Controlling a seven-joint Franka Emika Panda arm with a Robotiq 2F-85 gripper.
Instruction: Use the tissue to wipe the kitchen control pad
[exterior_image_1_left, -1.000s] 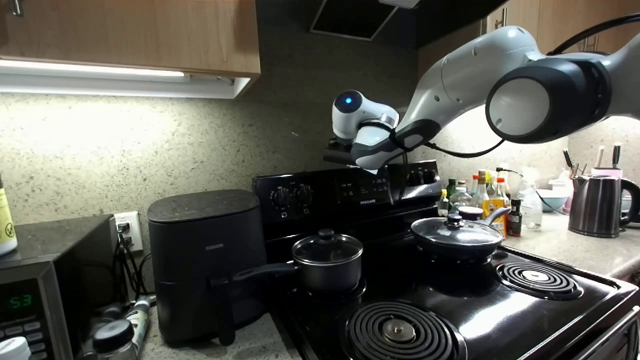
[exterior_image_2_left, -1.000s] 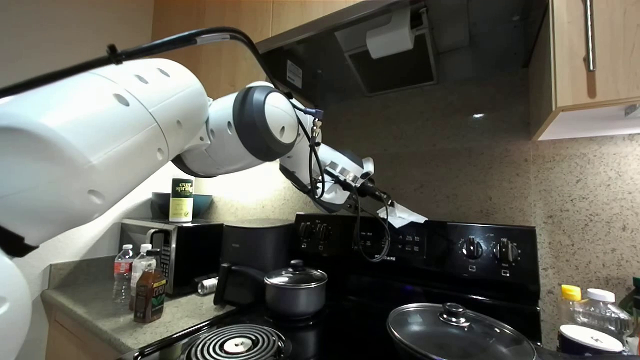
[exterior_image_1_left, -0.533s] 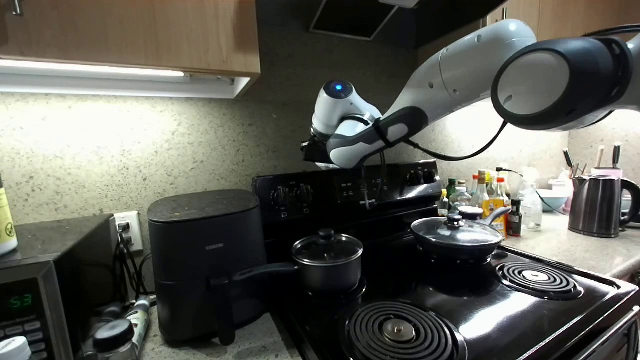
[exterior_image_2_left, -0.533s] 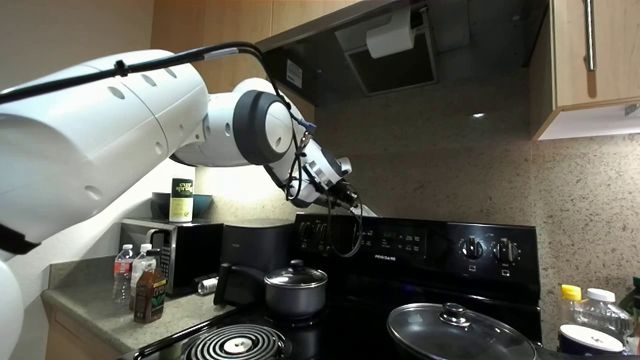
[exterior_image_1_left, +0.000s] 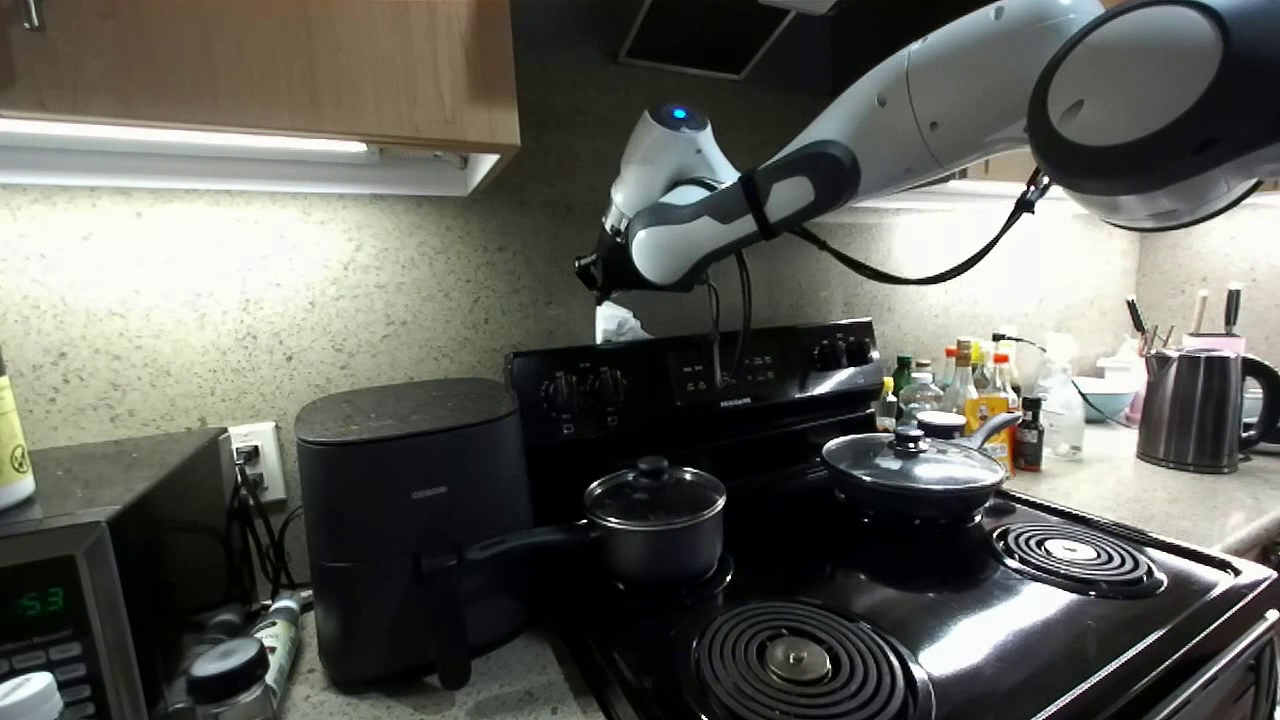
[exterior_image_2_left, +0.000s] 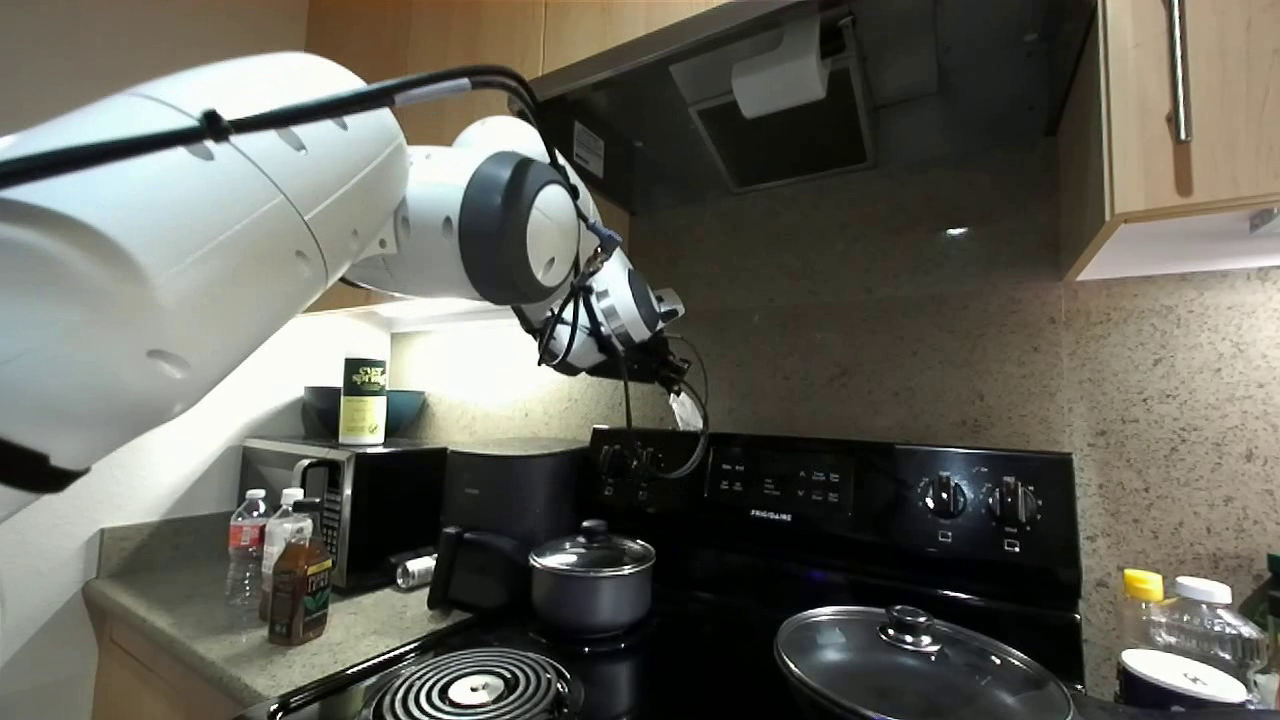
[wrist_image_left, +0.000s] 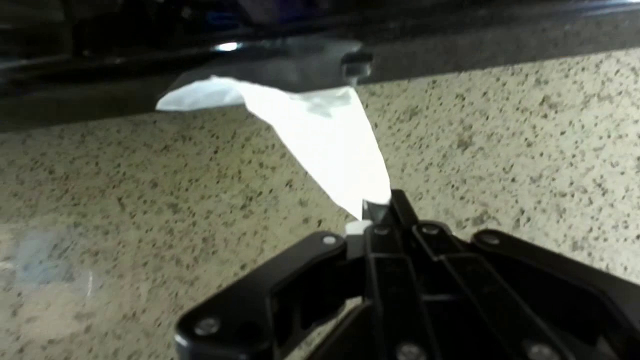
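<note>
Jaws clenched on the tissue (wrist_image_left: 330, 140), which now hangs farther left and a little higher — at the top edge of the control pad (exterior_image_2_left: 840, 520), contact unclear. Wiping its face likely calls for a descent.

Kitchen: stove (exterior_image_1_left: 965, 625), saucepan (exterior_image_1_left: 665, 545), microwave (exterior_image_2_left: 392, 510)

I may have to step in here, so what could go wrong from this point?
The gripper pinches the tissue at one end, so it might slip or tear; near the top edge of the control panel, it could then drop behind. The black cable hangs in front of that panel and might snag a knob.
</note>
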